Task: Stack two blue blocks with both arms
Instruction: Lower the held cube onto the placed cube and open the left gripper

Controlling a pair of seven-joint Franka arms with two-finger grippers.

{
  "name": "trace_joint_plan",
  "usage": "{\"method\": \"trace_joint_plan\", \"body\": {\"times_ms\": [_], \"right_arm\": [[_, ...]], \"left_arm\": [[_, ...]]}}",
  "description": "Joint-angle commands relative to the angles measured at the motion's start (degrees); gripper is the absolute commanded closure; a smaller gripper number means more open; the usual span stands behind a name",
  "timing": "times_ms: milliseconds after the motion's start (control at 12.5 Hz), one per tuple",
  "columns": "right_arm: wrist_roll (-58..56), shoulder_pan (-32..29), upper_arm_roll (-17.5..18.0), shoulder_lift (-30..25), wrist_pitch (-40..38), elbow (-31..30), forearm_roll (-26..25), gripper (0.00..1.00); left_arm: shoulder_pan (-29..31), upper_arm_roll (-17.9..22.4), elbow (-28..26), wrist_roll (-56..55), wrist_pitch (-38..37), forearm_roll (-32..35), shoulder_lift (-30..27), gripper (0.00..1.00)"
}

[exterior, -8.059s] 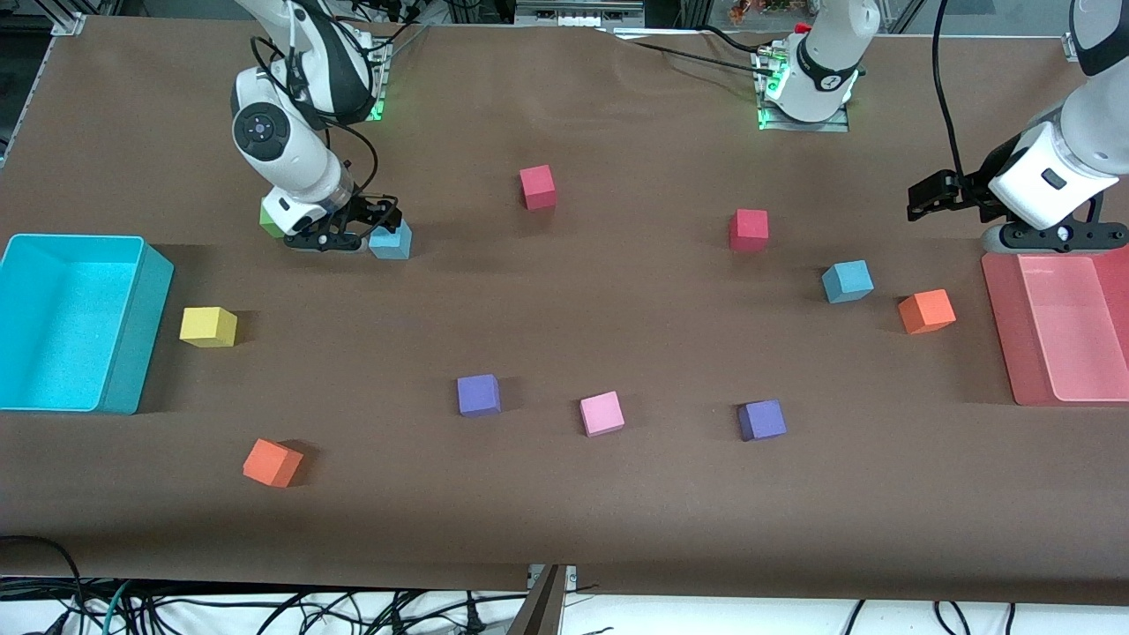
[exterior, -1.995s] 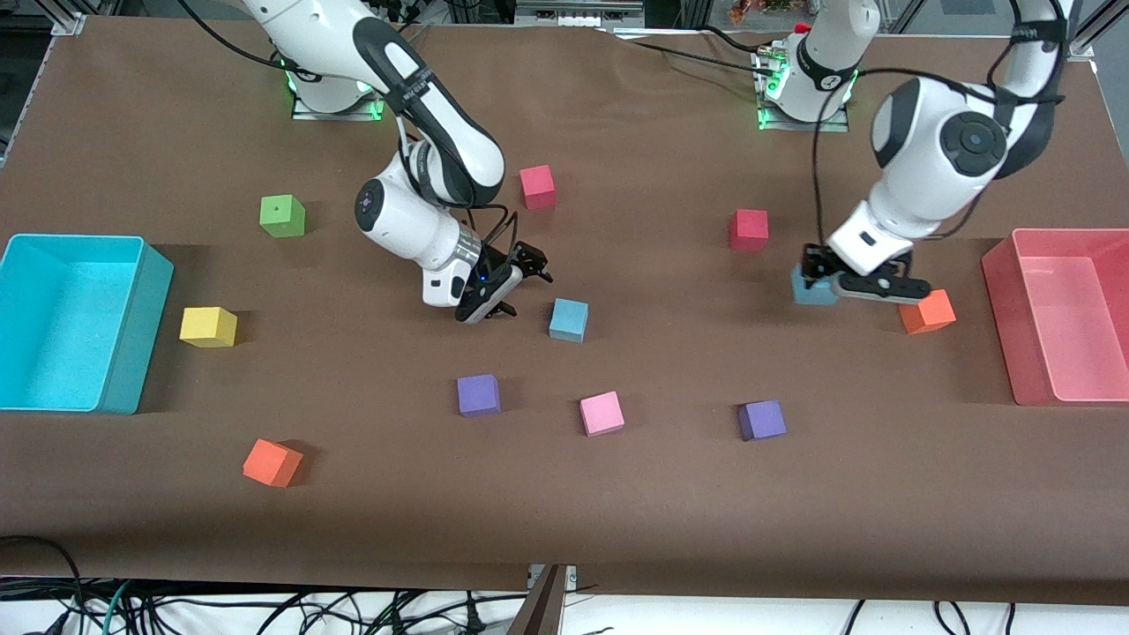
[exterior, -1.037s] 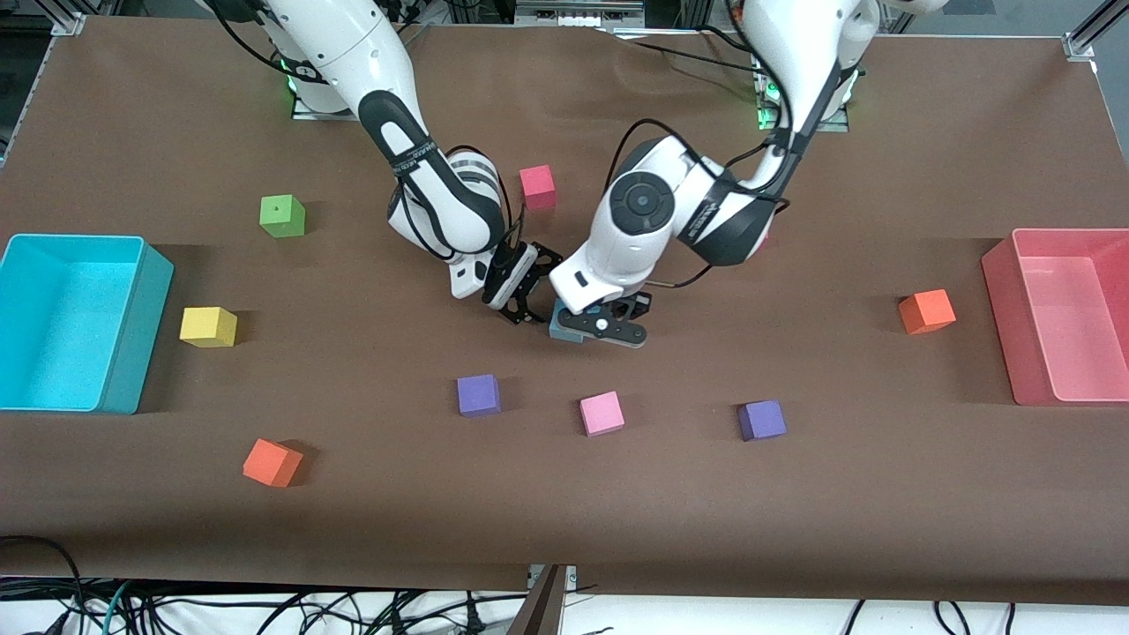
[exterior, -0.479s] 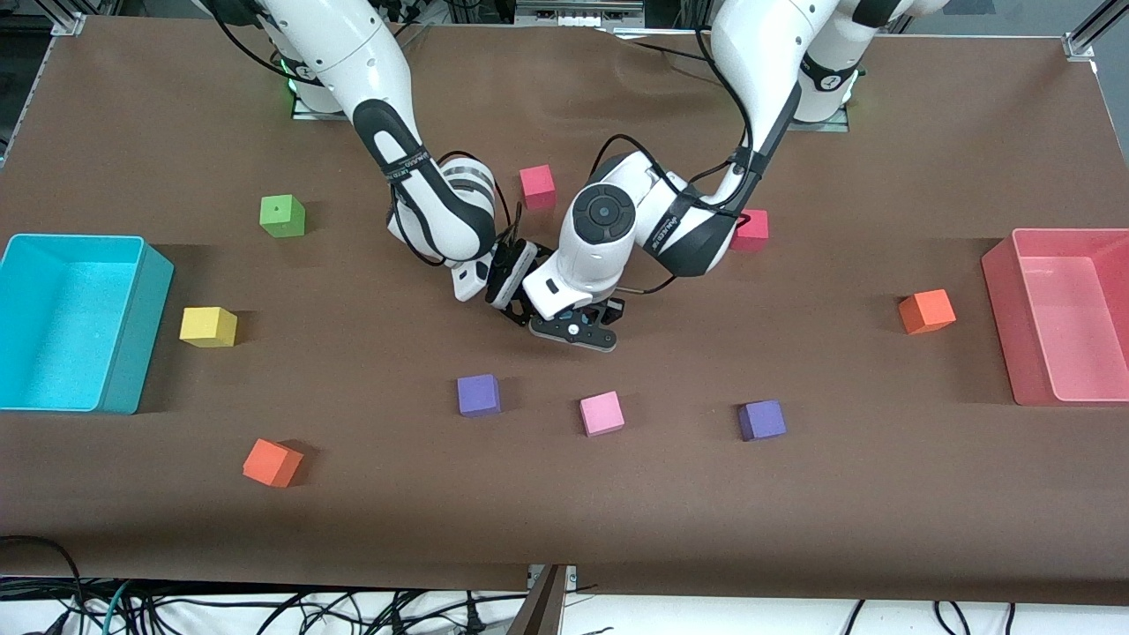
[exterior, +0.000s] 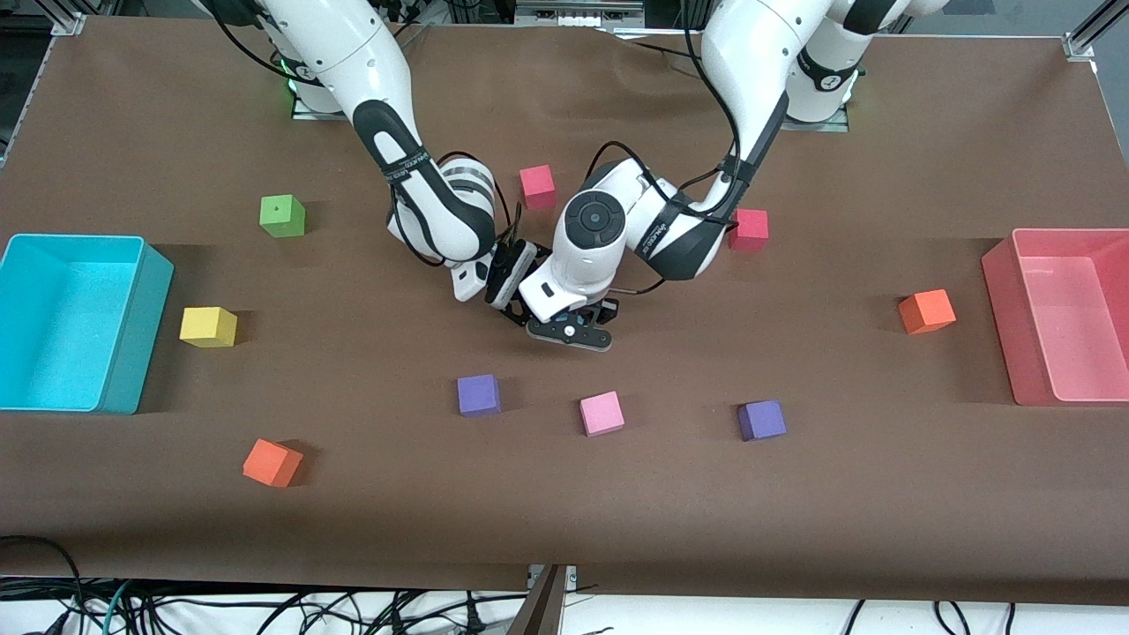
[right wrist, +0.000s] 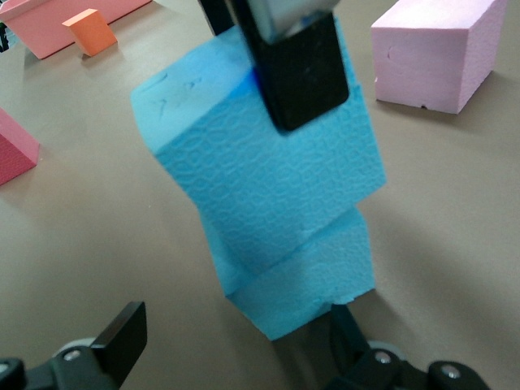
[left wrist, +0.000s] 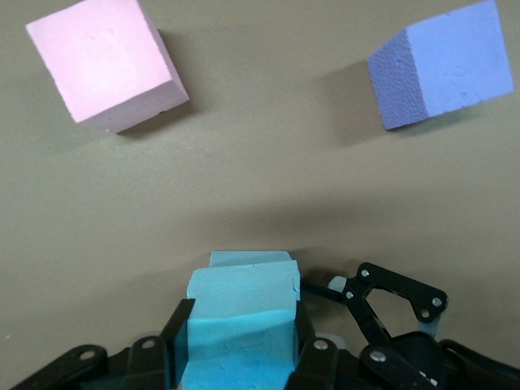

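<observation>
The blue blocks meet at mid-counter: the upper blue block (right wrist: 260, 154) sits on the lower blue block (right wrist: 313, 276), skewed so their edges do not line up, and it is pinched by the left pincer (exterior: 571, 328), whose black fingers (right wrist: 296, 69) clamp its sides. In the left wrist view the same held block (left wrist: 241, 321) fills the space between the pads, with a sliver of the lower one showing just past it. Close beside the stack, toward the right arm's end of the counter (exterior: 794, 494), the right pincer (exterior: 510, 289) hovers low with its fingers spread and the stack between them, not gripped.

Nearer the front camera than the pincers lie a pink block (exterior: 601, 413) and two purple blocks (exterior: 478, 394), well apart from the stack. A red block (exterior: 537, 186) lies farther from the front camera than the pincers.

As a judgement, the task is nearly done: one block rests on the other. What remains is for the left pincer to let go and lift clear without dragging the crooked upper block off.
</observation>
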Motion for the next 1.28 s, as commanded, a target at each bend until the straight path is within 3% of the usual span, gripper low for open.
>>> {"method": "trace_joint_plan", "body": {"times_ms": [0, 559, 1037, 1197], "right_arm": [[-1.8, 0.1, -0.1, 0.5, -0.4, 0.8, 1.6, 0.00], [-1.5, -0.5, -0.2, -1.8, -0.4, -2.1, 1.4, 0.00], [0.8, -3.3, 0.0, -11.0, -1.1, -13.6, 0.9, 0.00], [13.7, -3.4, 0.1, -14.6, -3.0, -16.7, -2.4, 0.00]], "left_arm": [[-0.9, 0.8, 1.5, -3.2, 0.7, 0.0, 1.6, 0.00], [-0.7, 0.9, 1.2, -4.3, 0.7, 0.2, -0.3, 0.00], [5.2, -1.0, -4.1, -3.7, -16.2, 1.0, -12.5, 0.00], [8.8, -1.4, -7.4, -1.0, -19.6, 1.8, -17.8, 0.00]]}}
